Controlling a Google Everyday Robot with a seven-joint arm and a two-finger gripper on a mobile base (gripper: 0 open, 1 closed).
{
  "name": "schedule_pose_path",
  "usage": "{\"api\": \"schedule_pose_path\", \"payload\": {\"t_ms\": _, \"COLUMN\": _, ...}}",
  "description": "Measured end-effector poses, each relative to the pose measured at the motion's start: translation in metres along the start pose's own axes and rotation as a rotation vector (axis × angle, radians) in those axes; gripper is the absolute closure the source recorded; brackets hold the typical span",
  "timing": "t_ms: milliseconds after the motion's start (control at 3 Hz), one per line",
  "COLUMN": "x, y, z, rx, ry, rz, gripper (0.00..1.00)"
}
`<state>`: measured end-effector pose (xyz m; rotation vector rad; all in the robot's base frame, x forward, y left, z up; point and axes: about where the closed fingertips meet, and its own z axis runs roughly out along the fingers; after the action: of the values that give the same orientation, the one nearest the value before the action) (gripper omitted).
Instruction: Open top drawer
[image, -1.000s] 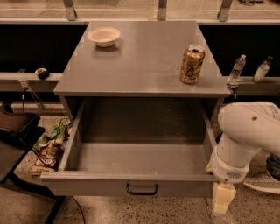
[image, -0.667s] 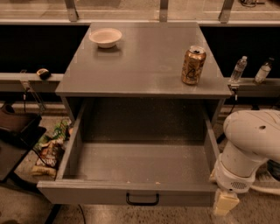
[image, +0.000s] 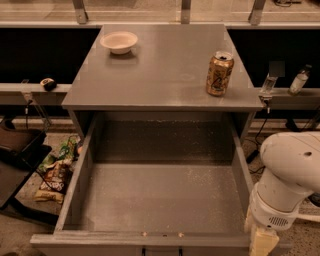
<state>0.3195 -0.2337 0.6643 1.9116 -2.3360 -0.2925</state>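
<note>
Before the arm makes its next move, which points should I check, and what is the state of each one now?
1. Drawer pulled far out, inside in view: ok.
2. Gripper off the handle, at the drawer's front right corner: ok.
3. Gripper free of the drawer front: cannot tell.
4. Can upright on the cabinet top: ok.
5. Bowl upright on the cabinet top: ok.

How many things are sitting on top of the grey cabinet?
2: a white bowl at the back left and a gold drink can near the right edge. The gripper hangs low by the front right corner of the open top drawer.
</note>
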Motion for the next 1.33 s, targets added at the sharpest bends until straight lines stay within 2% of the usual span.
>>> {"api": "schedule_pose_path", "payload": {"t_ms": 667, "x": 0.0, "y": 0.0, "z": 0.0, "rx": 0.0, "ry": 0.0, "rz": 0.0, "gripper": 0.17}}
{"api": "schedule_pose_path", "payload": {"t_ms": 1000, "x": 0.005, "y": 0.0, "z": -0.018, "rx": 0.031, "ry": 0.01, "rz": -0.015, "gripper": 0.0}}
{"api": "schedule_pose_path", "payload": {"t_ms": 1333, "x": 0.033, "y": 0.008, "z": -0.086, "rx": 0.123, "ry": 0.037, "rz": -0.011, "gripper": 0.0}}
